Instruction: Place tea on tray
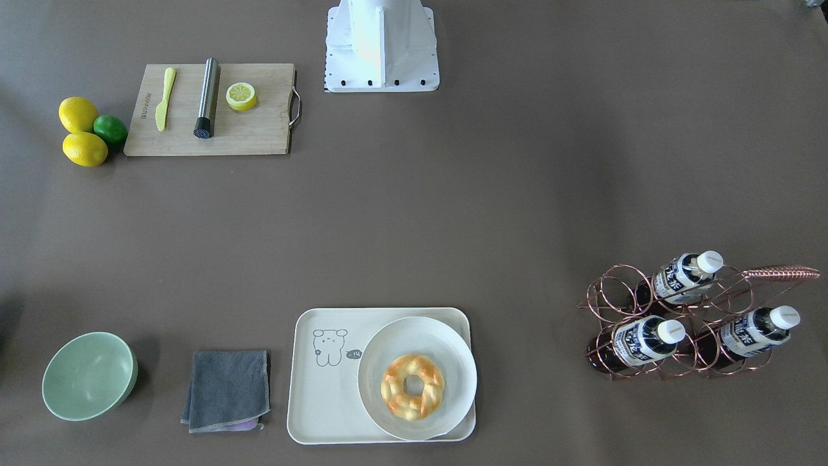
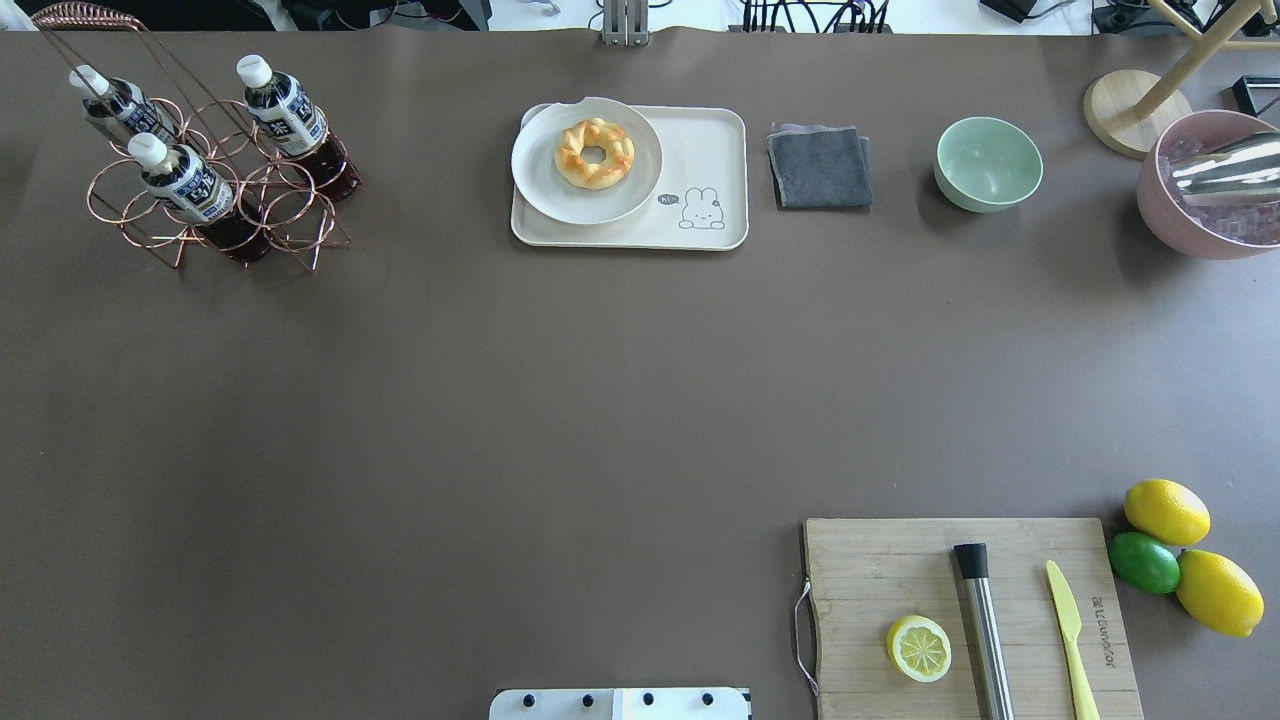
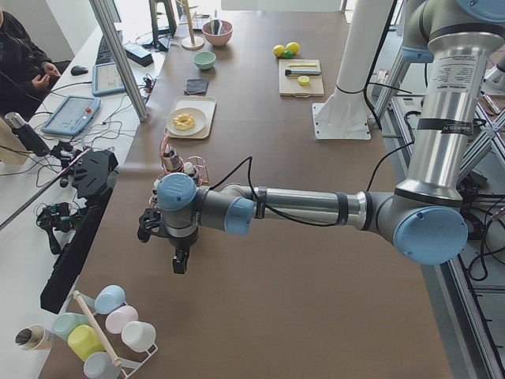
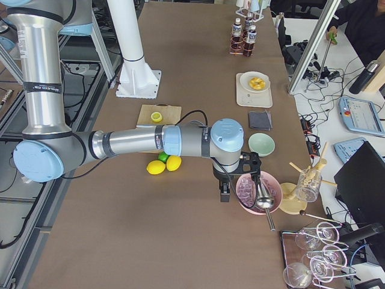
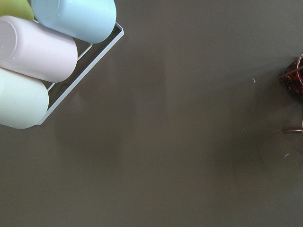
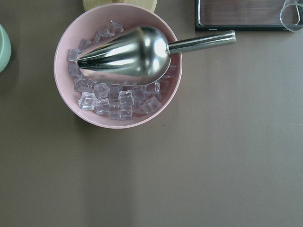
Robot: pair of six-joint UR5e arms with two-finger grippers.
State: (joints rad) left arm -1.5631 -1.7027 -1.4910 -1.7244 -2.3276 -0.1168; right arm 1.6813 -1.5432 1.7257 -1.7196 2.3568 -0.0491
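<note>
Not started: the tea (image 2: 188, 182) is not on the tray (image 2: 712, 140).
Bottles sit in a rack (image 1: 779, 272) just beyond the left end effector (image 3: 180, 265), the tray farther off. Both end effectors are holding nothing; cannot tell whether either is open.

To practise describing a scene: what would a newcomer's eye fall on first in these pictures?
Probably the copper wire rack holding three tea bottles, at the table's far edge on the robot's left. Next comes the glazed doughnut on a white plate on the cream tray, mid far edge. The pink bowl of ice with its steel scoop sits far right.
</note>
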